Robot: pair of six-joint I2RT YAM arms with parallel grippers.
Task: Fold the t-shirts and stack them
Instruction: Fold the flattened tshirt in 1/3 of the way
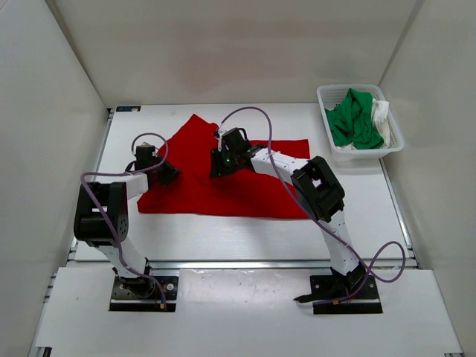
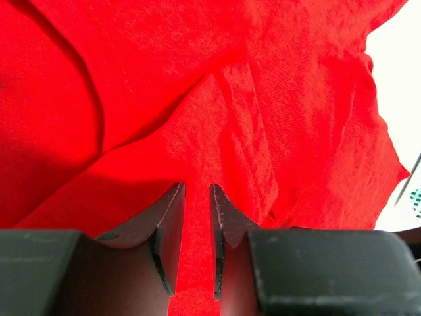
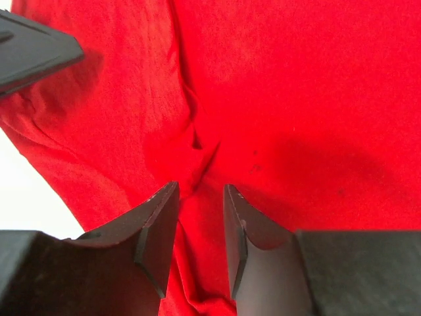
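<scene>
On table [image 1: 186, 230] centre: red t-shirt [image 1: 223, 195] spread, long axis left-right | left gripper [image 1: 167, 175] at its left edge, jaws narrowly apart, grip unclear | right gripper [image 1: 221, 165] over its middle, jaws parted, gripping nothing | green t-shirt [image 1: 349, 123] and white t-shirt [image 1: 381, 111] far right in basket [image 1: 394, 140]

1. Top view is bright and even, with soft overhead light and only faint shadows on the table [image 1: 245, 238].
2. Wrist views: the red shirt [image 2: 230, 99] looks oversaturated, there are dark shadow patches by the fingers [image 2: 168, 224], and the white edges are blown out.
</scene>
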